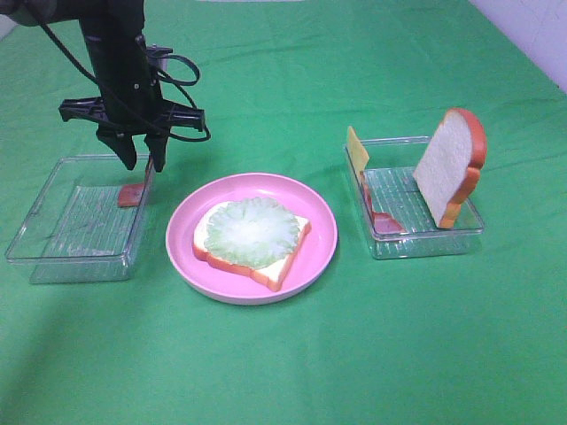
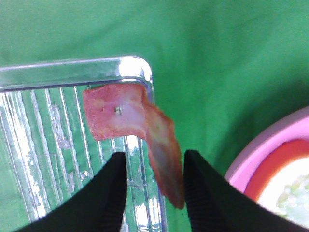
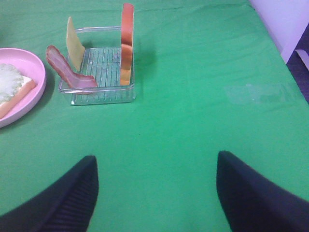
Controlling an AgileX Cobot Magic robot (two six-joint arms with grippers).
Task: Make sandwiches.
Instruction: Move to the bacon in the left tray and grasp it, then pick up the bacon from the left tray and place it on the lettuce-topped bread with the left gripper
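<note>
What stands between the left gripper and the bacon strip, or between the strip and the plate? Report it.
The left tray's wall stands between the strip and the plate. The left gripper hangs open above the bacon strip, which rests against the left tray's wall. Only bare green cloth separates that tray from the pink plate.

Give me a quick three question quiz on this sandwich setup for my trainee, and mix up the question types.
1. True or false: lettuce tops the bread on the plate.
2. The cheese stands in: A the plate, B the right tray, C a bowl.
3. Fill in: the left gripper hovers over a strip of ____.
Key: 1 true; 2 B; 3 bacon.
</note>
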